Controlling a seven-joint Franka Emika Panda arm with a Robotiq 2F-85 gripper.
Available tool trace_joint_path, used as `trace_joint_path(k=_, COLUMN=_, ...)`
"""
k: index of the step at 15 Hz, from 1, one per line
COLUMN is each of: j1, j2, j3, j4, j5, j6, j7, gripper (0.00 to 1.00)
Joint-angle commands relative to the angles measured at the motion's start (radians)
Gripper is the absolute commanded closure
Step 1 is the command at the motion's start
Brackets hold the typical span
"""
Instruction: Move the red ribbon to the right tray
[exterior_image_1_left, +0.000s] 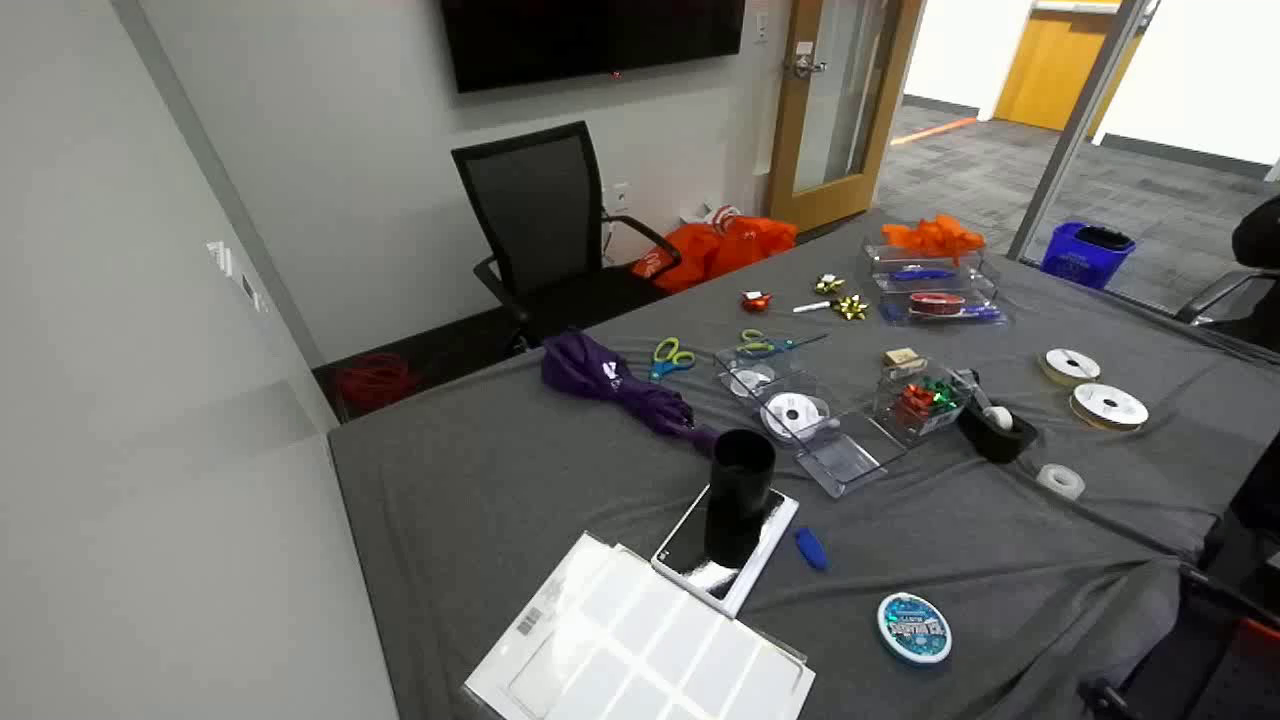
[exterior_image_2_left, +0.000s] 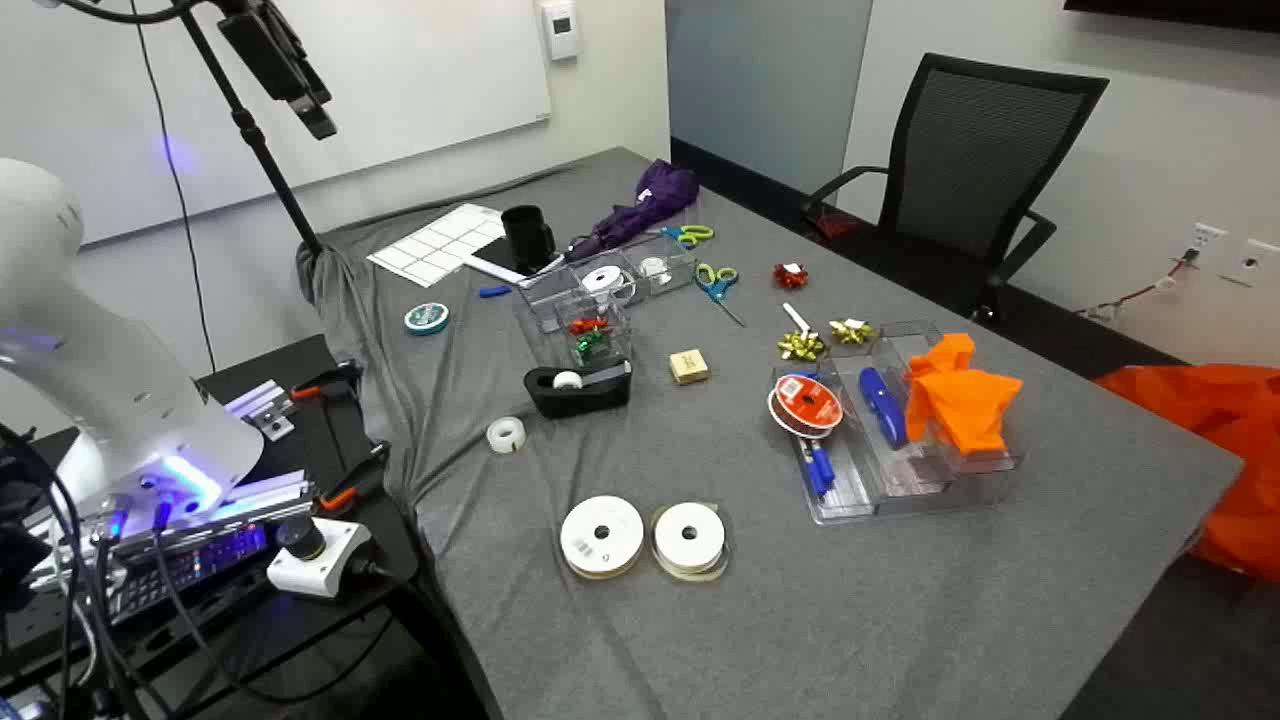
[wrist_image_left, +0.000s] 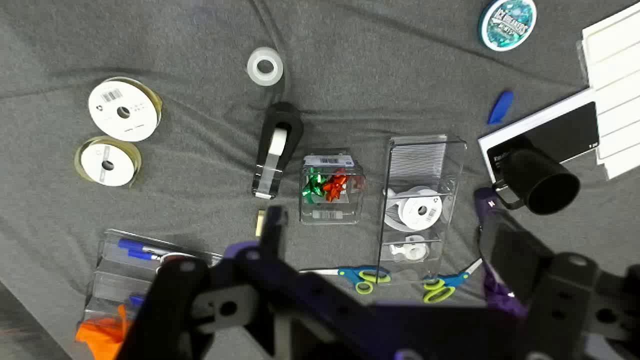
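The red ribbon (exterior_image_1_left: 937, 302) is a spool with a red label. In an exterior view the red ribbon (exterior_image_2_left: 808, 405) lies tilted on blue pens in a clear tray (exterior_image_2_left: 850, 512). In the wrist view only a sliver of the ribbon (wrist_image_left: 172, 257) shows past my finger. Another clear tray (exterior_image_2_left: 660, 290) holds white ribbon spools; this tray (wrist_image_left: 420, 150) also lies below my jaws in the wrist view. My gripper (wrist_image_left: 387, 220) is open and empty, high above the table. A black part at the top left of an exterior view looks like my gripper (exterior_image_2_left: 278, 65).
A clear box with bows (wrist_image_left: 332, 200), a black tape dispenser (wrist_image_left: 277, 150) and scissors (wrist_image_left: 360, 275) lie near the tray with white spools. A black mug (wrist_image_left: 540, 180) stands beside it. Two white spools (exterior_image_2_left: 602, 535) lie on the table. Orange cloth (exterior_image_2_left: 960, 405) sticks up from the ribbon's tray.
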Motion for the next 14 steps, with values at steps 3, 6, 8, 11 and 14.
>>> trace_joint_path(k=3, j1=-0.001, j2=0.020, j3=0.000, j4=-0.003, j5=0.003, j6=0.034, j7=0.005, gripper=0.00)
trace_joint_path(k=6, j1=0.005, j2=0.076, j3=0.006, j4=-0.010, j5=0.023, j6=0.138, j7=0.035, gripper=0.00)
trace_joint_path(k=8, j1=0.010, j2=0.128, j3=0.010, j4=-0.007, j5=0.038, j6=0.214, j7=0.061, gripper=0.00)
trace_joint_path(k=11, j1=0.015, j2=0.220, j3=0.013, j4=0.002, j5=0.058, j6=0.330, j7=0.095, gripper=0.00)
trace_joint_path(k=14, j1=0.011, j2=0.331, j3=0.019, j4=0.010, j5=0.072, j6=0.469, j7=0.129, gripper=0.00)
